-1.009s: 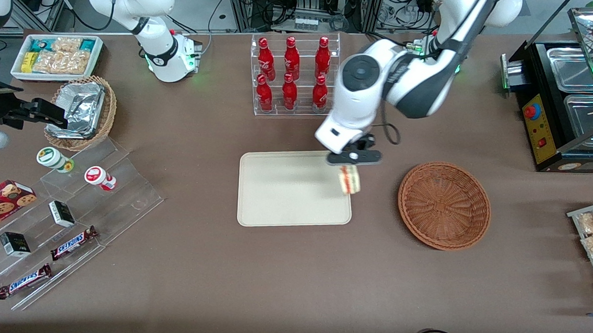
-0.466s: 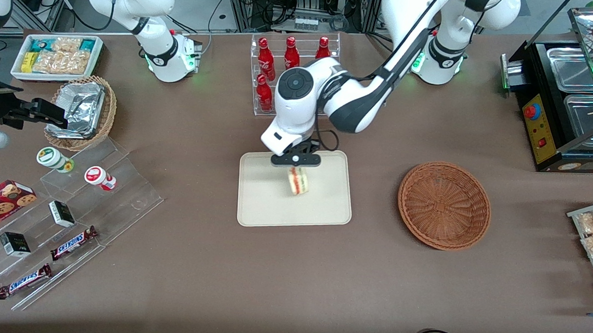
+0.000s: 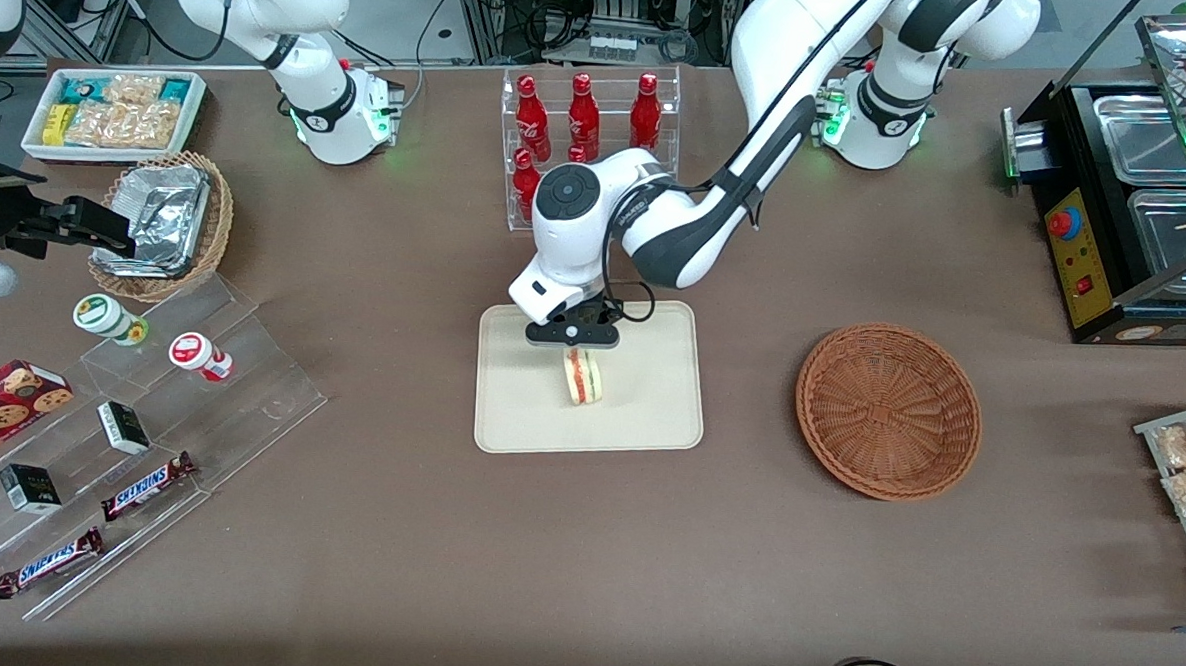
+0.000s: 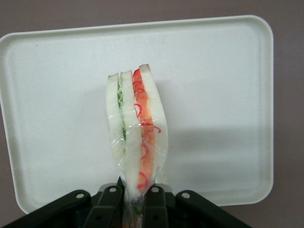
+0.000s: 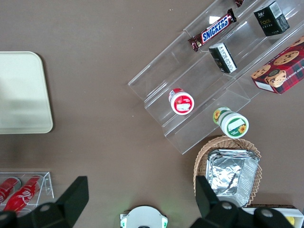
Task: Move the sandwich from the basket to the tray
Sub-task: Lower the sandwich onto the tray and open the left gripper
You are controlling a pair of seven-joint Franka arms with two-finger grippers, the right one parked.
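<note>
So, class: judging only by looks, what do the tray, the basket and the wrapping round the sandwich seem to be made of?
Tray: probably plastic, matte cream, smooth with a moulded rim and rounded corners.
Basket: woven wicker or rattan, reddish-brown, visible interlaced strands.
Sandwich: pale bread with red and green filling, apparently in clear film, given the glossy creases near the gripper, which holds it above the tray.

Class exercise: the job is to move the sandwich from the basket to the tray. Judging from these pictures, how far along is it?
Done: the basket holds nothing, and the sandwich is over the middle of the tray. In hand: the gripper is shut on the sandwich's end, holding it on edge above the tray. Left: set it down, open the fingers and withdraw. Whether it touches the tray yet is unclear.
</note>
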